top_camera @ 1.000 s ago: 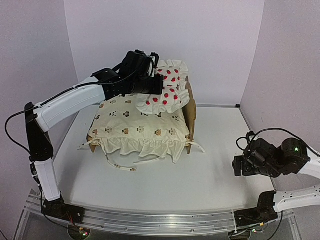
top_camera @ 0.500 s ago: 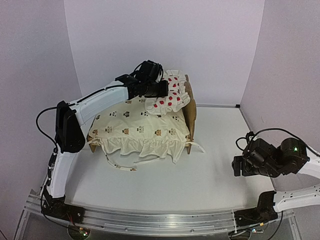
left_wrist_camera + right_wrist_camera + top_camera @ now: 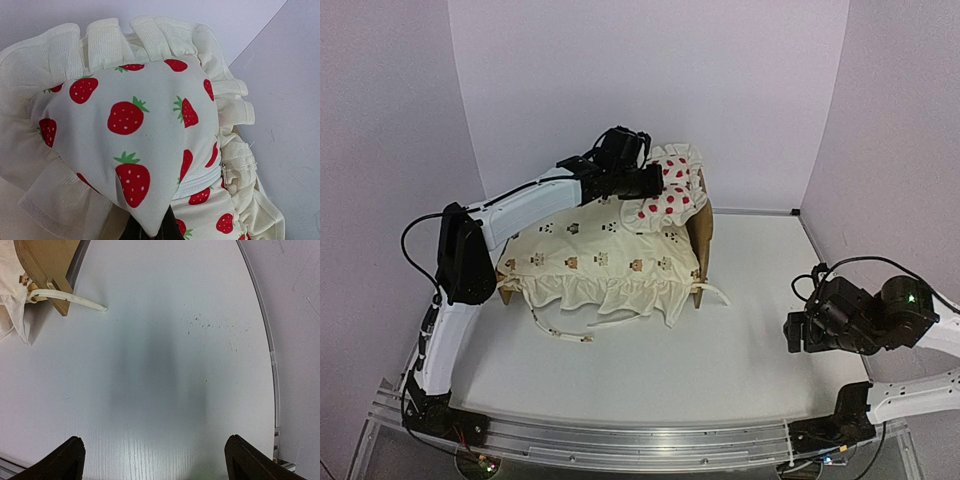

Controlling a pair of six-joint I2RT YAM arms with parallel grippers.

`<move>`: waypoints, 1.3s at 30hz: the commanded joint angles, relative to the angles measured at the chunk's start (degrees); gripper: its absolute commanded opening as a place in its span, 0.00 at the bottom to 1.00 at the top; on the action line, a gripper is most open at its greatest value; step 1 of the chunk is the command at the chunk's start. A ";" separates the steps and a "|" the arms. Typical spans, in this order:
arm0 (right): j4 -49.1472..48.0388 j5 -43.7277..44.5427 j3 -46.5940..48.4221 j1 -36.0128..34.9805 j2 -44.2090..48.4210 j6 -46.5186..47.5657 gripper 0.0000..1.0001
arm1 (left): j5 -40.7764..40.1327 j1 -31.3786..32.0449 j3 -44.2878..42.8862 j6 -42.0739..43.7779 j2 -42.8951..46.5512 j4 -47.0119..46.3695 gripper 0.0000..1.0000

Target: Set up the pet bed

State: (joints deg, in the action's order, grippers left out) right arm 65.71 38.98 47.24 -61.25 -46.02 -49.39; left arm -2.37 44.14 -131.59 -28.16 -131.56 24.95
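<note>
The pet bed stands at the back middle of the table, its plywood headboard on the right. A cream ruffled cover with small animal prints lies over it. My left gripper is shut on a corner of the white strawberry-print pillow and holds it against the headboard end. In the left wrist view the pillow fills the frame, its corner pinched between my dark fingers. My right gripper is open and empty, raised over the table at the right. A corner of the bed shows in the right wrist view.
Cream tie straps trail from the cover onto the table in front of the bed. Another strap lies by the bed's corner. Pale walls close in the back and both sides. The table's curved edge runs at the right.
My left arm has carried the pillow back and to the right, toward the headboard, and lowered it. The right arm has not moved.
</note>
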 commanded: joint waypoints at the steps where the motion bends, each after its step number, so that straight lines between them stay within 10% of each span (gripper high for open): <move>1: 0.20 0.16 -0.04 0.21 0.31 -0.79 0.98 | 3.42 -0.59 -0.85 -2.43 -1.31 -4.24 0.00; 7: 0.13 -0.09 -0.30 0.25 0.49 -0.89 0.98 | 7.21 -1.68 -0.34 -5.93 -2.78 -5.57 0.04; 14: 0.06 -0.23 -0.48 0.23 1.10 -0.89 0.98 | 8.06 -2.12 -0.25 -7.87 -3.40 -6.23 0.52; 21: 0.12 -0.40 0.03 0.26 1.13 -0.57 0.98 | 4.48 -2.15 -0.60 -7.40 -0.15 -6.02 0.80; 29: 0.11 1.54 2.40 0.21 0.32 1.75 0.98 | 1.12 -2.13 3.36 -2.27 8.88 -5.42 0.99; 39: -4.38 6.02 5.84 0.20 -3.73 6.86 0.98 | -0.36 -2.12 25.40 2.36 29.03 -6.40 1.00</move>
State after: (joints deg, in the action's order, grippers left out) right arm 65.03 41.89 50.24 -61.25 -47.83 -45.87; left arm -0.49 42.06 -112.51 -29.07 -111.75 19.32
